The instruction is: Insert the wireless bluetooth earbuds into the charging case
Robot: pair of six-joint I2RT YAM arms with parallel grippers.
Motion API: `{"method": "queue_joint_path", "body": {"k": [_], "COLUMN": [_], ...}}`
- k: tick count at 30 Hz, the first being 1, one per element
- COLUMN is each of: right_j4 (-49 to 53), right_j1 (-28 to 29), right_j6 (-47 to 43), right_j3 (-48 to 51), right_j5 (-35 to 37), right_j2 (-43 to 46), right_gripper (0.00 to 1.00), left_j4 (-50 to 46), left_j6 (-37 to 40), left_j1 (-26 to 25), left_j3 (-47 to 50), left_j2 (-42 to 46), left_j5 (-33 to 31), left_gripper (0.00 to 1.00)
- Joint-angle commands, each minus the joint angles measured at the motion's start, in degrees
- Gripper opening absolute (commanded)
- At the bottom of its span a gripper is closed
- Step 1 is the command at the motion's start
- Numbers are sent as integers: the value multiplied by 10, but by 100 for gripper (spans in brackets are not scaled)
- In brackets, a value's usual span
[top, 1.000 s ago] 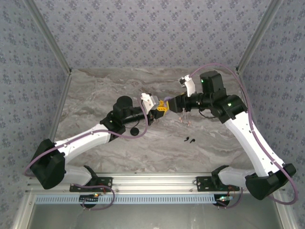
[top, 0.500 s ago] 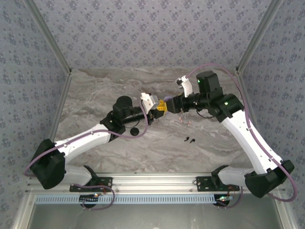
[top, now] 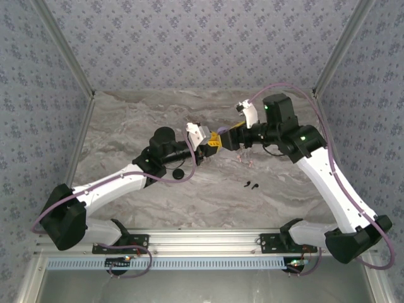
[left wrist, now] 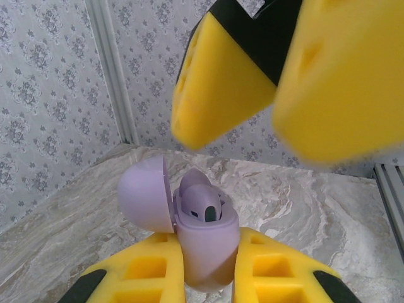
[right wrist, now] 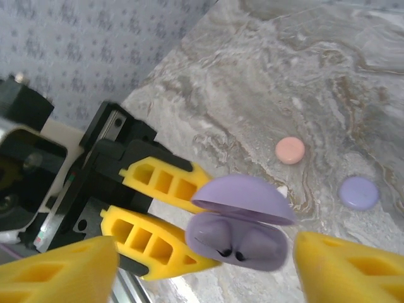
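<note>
My left jaws (left wrist: 207,238) are closed on the charging case (left wrist: 208,262). They pinch its lower body from both sides, so it stands upright between them. Its hinged lid (left wrist: 144,192) is thrown open to the left of those jaws in the left wrist view.

My right jaws (right wrist: 207,249) stand wide apart and hold nothing. From the right wrist view the case sits in the gap between them. From the left wrist view they hang above its mouth, clear of it.

2 pale purple earbuds (right wrist: 211,235) appear to lie side by side in the wells, between my right jaws. I cannot tell whether both are fully down. The black pair (top: 251,185) lies on the table (top: 126,126), well outside both jaws on the side toward the arm bases.

I judge the step in hand to be confirming the seating and clearing out. I want the left grip firm and motionless, since the case is smooth and rounded and held low, so any sideways nudge could roll it. I would draw the right jaws straight back along their own axis, kept wide, so that no pad catches the lid or flicks an earbud out. If 1 earbud stands proud, I would narrow the right jaws and press it gently straight down. Then I would tip the lid over from its hinge side.
</note>
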State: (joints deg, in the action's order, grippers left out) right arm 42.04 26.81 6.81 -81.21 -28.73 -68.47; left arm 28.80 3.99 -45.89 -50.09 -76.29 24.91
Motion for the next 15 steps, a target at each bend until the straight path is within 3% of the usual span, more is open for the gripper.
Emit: {"method": "queue_joint_path", "body": {"k": [1,6,15], "right_j4": [-16,-97,-166], "right_j1": [-29,-83,-52], "right_j6": [-9,29,49], "right_j3": [20,87,91], "right_j5": [0,-126,-226], "right_j2": [48,50,4], "right_gripper": [97,100,100], "left_j4": [42,64,62], "left_j6": [-20,-44,-49], "left_j1": [-3,-3,-3], "left_j3": [8,9,6], "left_j2": [8,12,9], "left_j5": [23,61,73], "left_gripper": [0,0,0]}}
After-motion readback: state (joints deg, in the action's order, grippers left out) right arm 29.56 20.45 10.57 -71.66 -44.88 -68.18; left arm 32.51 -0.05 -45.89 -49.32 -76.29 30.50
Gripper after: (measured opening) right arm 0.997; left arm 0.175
